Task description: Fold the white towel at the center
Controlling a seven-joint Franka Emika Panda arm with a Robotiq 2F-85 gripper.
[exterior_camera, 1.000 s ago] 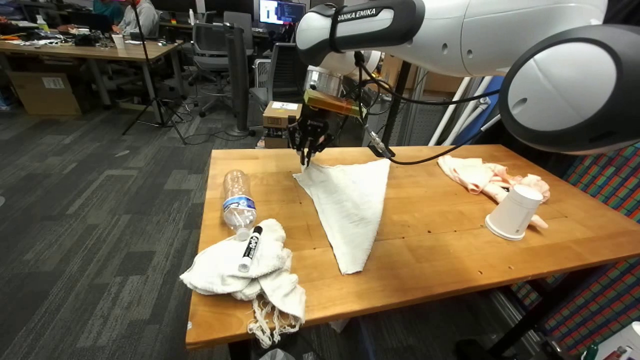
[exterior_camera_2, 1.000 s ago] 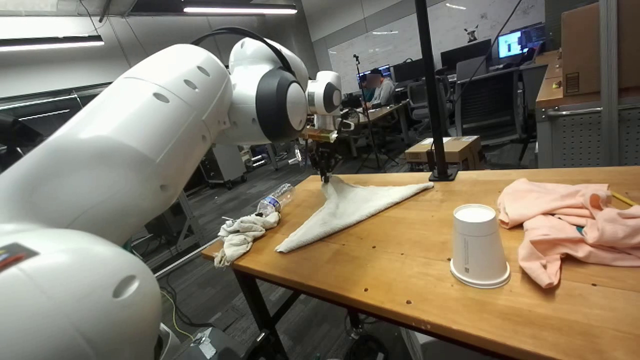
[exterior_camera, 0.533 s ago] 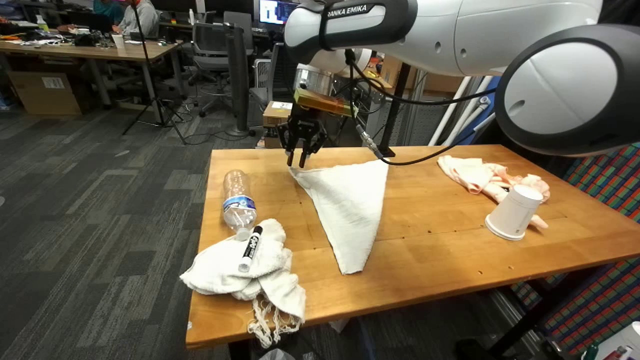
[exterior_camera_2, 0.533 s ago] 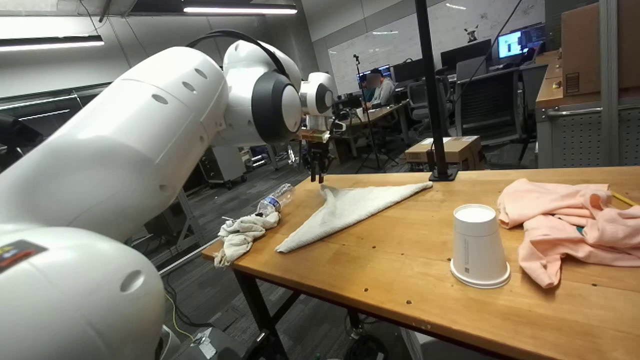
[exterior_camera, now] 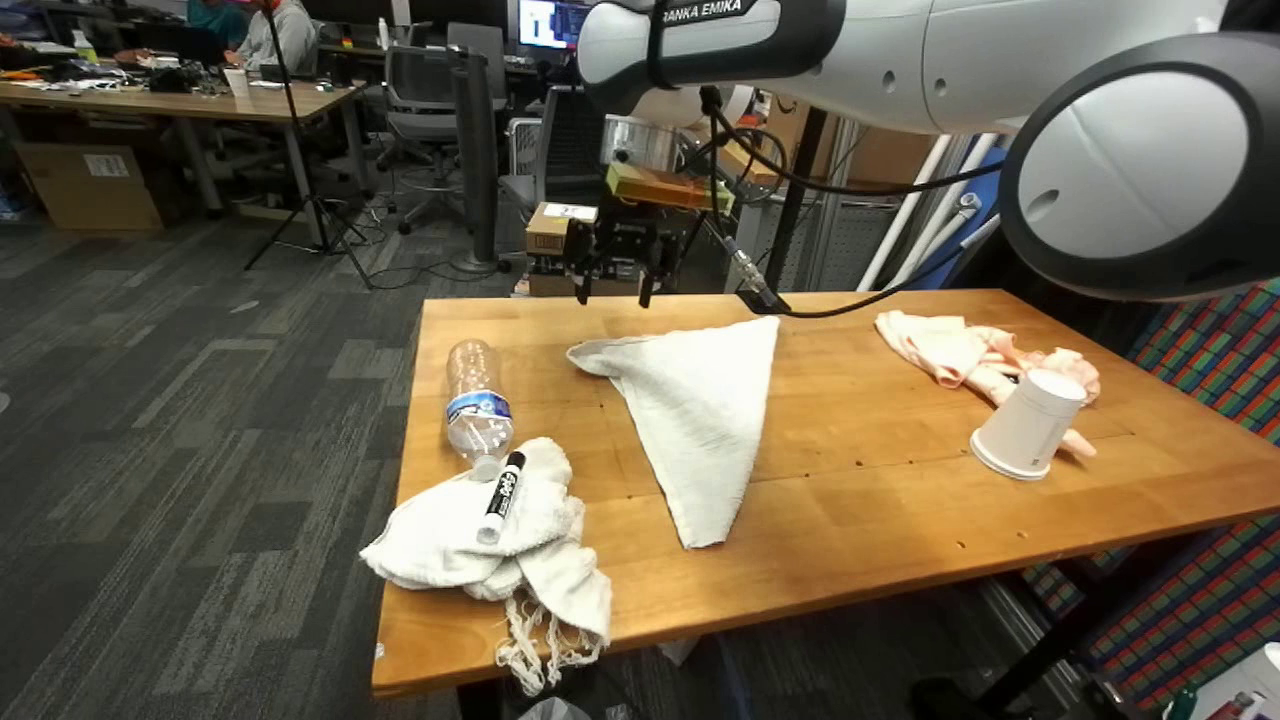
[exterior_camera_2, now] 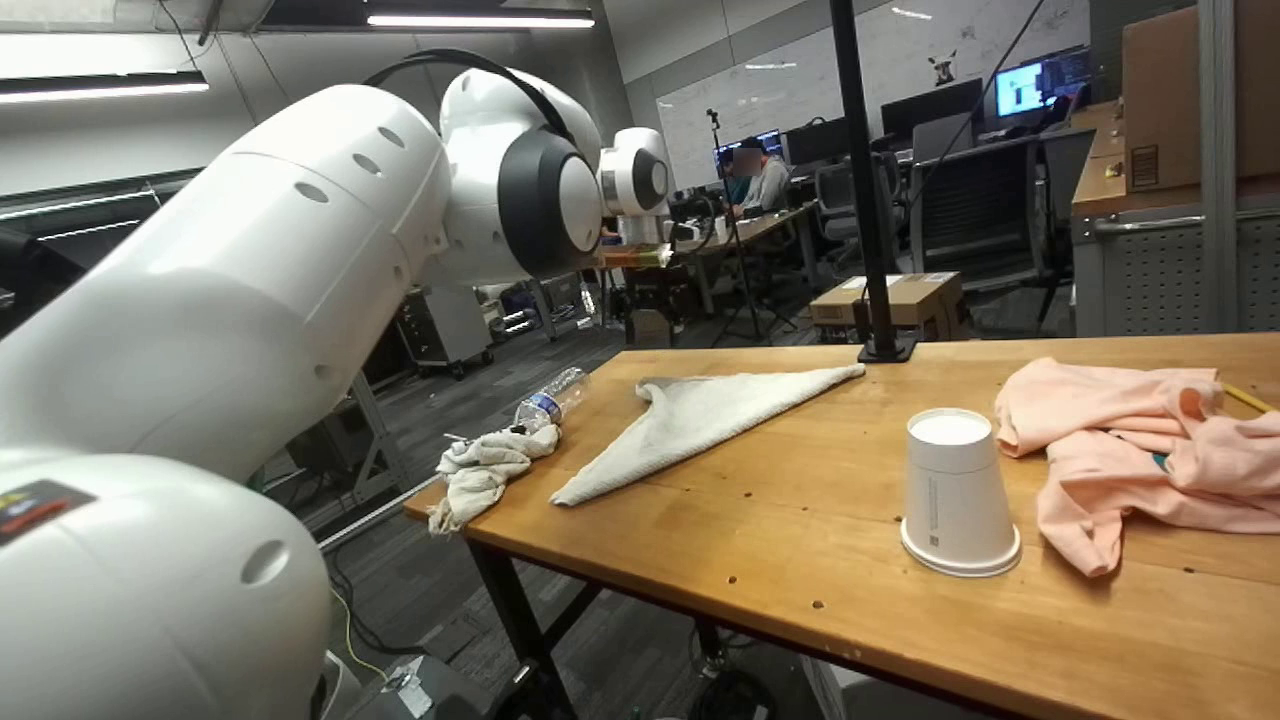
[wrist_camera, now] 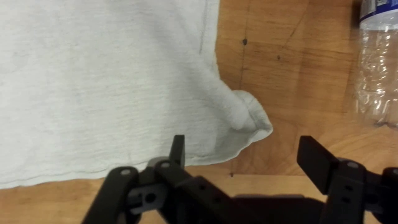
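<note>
The white towel [exterior_camera: 695, 415] lies in a triangular shape on the wooden table, in both exterior views. One of its corners, at the bottle side, is slightly raised and curled in the wrist view, where the towel [wrist_camera: 108, 77] fills the left part. My gripper [exterior_camera: 614, 300] hangs above the table near that corner, apart from the cloth. Its fingers stand wide apart with nothing between them; in the wrist view the towel corner shows below and beyond the gripper [wrist_camera: 242, 139].
A clear plastic bottle [exterior_camera: 478, 405] lies beside the towel. Near it are a crumpled whitish cloth [exterior_camera: 440, 540] and a marker [exterior_camera: 502, 497]. An upside-down white cup [exterior_camera_2: 960, 490] and a pink cloth [exterior_camera_2: 1110, 400] stand at the other side. A black post [exterior_camera_2: 870, 200] rises at the table edge.
The jaws were closed at the towel's corner a second ago. They have opened, let go and risen clear. The lifted corner has sunk towards the table and folded over a little.
</note>
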